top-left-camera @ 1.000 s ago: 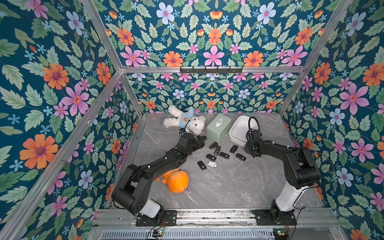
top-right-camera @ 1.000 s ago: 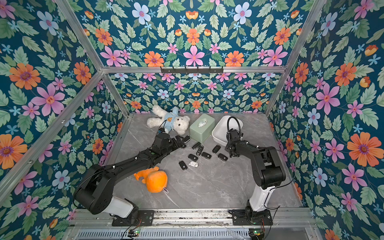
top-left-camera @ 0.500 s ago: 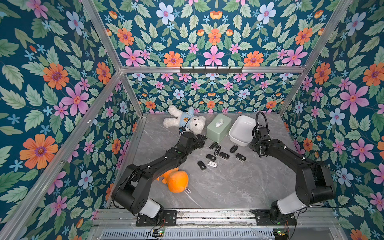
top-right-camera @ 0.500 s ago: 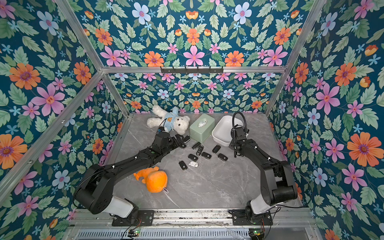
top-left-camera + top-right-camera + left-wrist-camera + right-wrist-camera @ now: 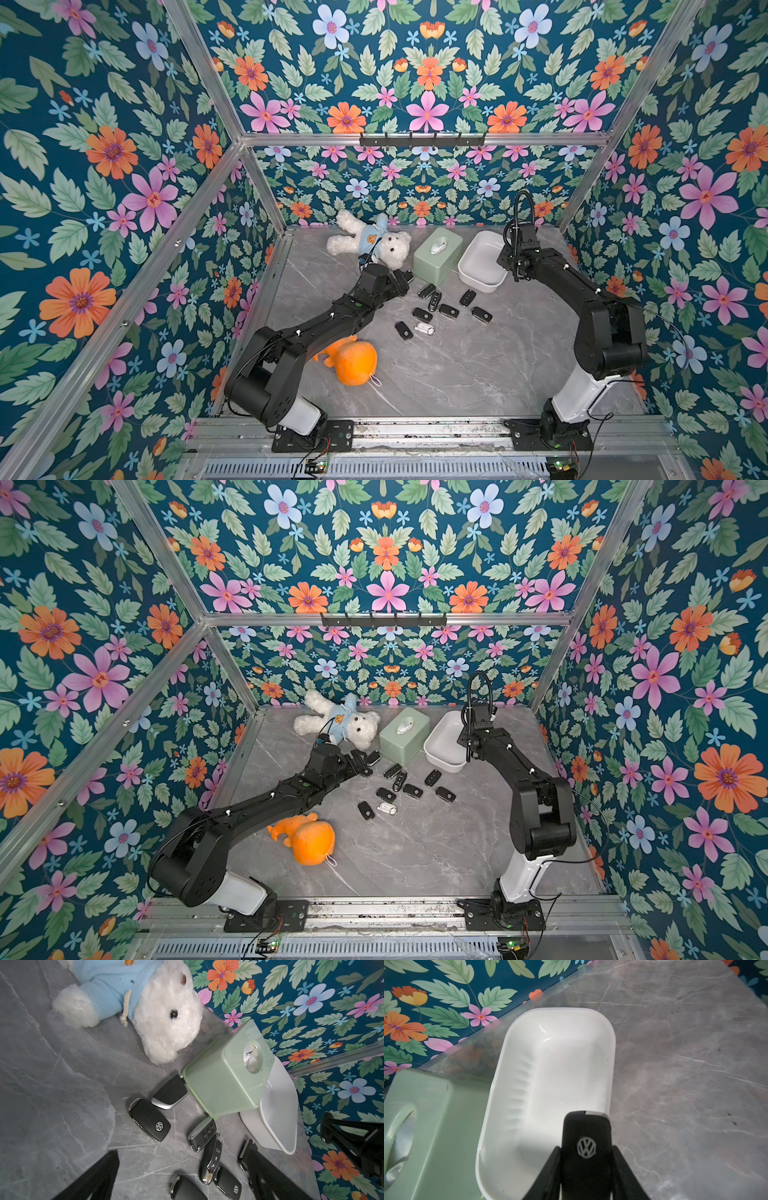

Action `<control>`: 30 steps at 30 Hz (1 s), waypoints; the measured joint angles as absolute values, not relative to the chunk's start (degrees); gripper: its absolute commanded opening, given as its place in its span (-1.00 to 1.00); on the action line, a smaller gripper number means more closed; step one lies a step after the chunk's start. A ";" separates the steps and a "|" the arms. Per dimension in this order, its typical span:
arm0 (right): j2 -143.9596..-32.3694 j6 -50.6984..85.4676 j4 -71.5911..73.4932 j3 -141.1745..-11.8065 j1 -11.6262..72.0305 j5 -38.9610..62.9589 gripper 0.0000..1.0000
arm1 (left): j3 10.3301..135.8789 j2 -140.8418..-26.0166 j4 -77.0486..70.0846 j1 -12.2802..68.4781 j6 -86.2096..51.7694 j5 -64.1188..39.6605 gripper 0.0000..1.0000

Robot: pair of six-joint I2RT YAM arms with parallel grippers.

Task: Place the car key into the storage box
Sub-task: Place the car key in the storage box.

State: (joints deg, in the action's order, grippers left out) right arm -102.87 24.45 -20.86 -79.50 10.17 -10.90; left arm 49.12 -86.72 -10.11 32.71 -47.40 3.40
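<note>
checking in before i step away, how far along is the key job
Done: the right gripper holds a black car key clear of the table. In hand: it hangs over the rim of the storage box, which is empty. Left: release it inside; other keys lie on the table.

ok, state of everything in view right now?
right fingers, shut on key, over box edge
left fingers, open, low over loose keys
key, held, not yet in box
box, upright, empty
loose keys, lying on table
green box, upright
teddy, on its back
orange toy, lying on table
</note>
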 measured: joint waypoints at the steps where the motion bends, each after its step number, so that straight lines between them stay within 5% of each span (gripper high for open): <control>1: -104.60 24.32 -21.06 -81.52 10.07 -10.79 -0.35 | 49.12 -86.65 -9.93 32.71 -47.29 3.49 0.99; 30: -134.74 25.78 -29.17 -111.63 7.81 -10.74 -0.28 | 46.35 -81.67 -5.93 32.71 -46.09 6.31 0.99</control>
